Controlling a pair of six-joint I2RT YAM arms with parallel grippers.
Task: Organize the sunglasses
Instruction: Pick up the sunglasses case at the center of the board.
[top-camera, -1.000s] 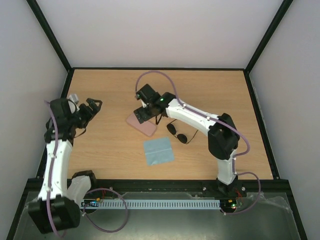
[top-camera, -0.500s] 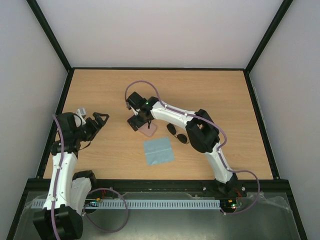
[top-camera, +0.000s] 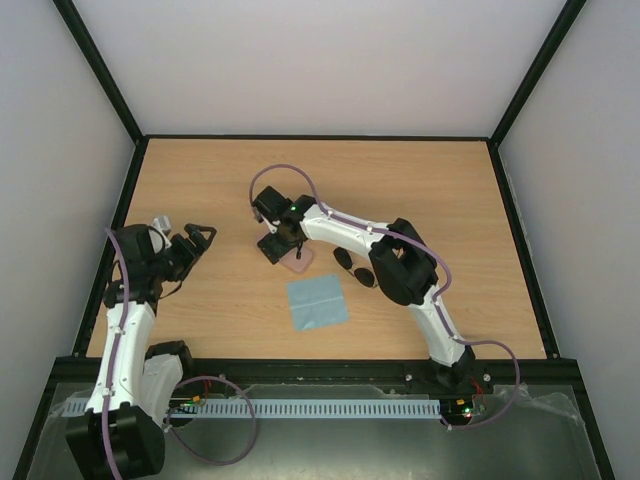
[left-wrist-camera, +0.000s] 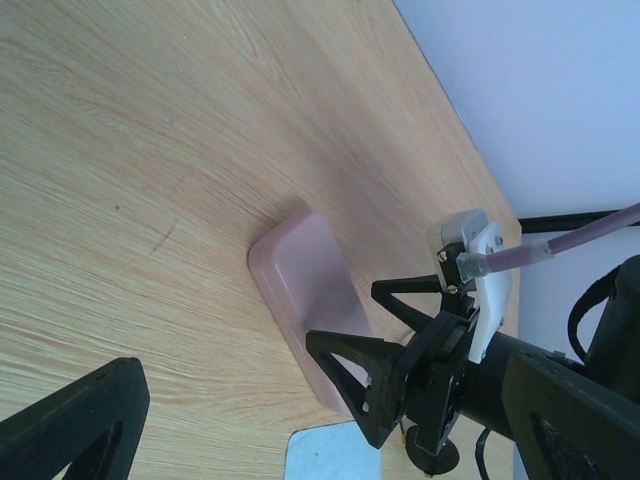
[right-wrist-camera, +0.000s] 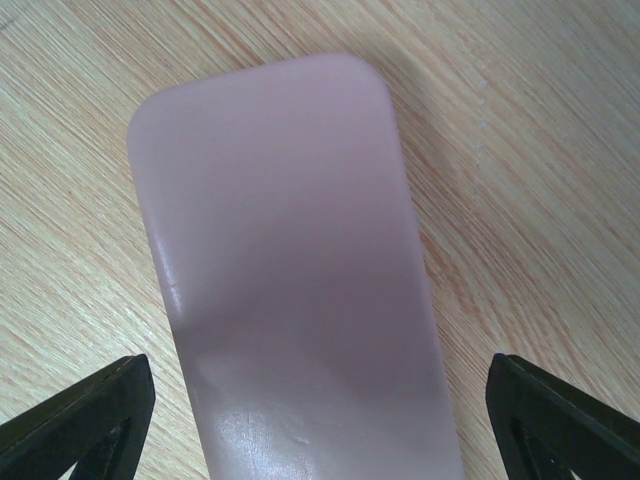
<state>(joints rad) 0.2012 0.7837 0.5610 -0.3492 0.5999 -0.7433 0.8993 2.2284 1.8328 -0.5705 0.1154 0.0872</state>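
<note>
Over the pink case (right-wrist-camera: 290, 260) I hold my right gripper (top-camera: 281, 244) wide, gripping nothing. The sunglasses (top-camera: 355, 268) lie just right of it; left gripper (top-camera: 200, 238) gapes empty, well left.

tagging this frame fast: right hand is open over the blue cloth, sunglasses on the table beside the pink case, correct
No. The right hand is open over the pink case, not the blue cloth, as the right wrist view shows. The sunglasses do lie on the table beside the case.
</note>
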